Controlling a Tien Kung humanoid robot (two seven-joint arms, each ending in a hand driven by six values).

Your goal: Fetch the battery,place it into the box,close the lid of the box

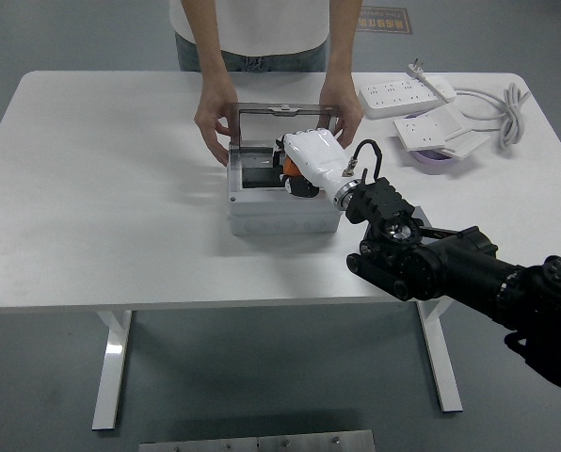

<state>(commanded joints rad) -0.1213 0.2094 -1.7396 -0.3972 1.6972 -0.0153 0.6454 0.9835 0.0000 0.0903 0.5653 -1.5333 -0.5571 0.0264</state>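
Note:
A grey box (280,215) stands in the middle of the table. Its lid (282,109) stands open at the back. A person at the far side holds the lid's sides with one hand (215,118) on the left and one hand (342,102) on the right. My right hand (296,175), white on a black arm, reaches down over the box's right half. Its fingers are curled around an orange and black battery (288,166), which is partly hidden under the hand. The battery is at the box's opening, about level with its rim. The left arm is out of view.
Two white power strips (405,91) (426,126) and a coiled white cable (508,109) lie at the back right. A purple round thing (437,161) lies beside them. My right forearm (431,259) crosses the table's front right.

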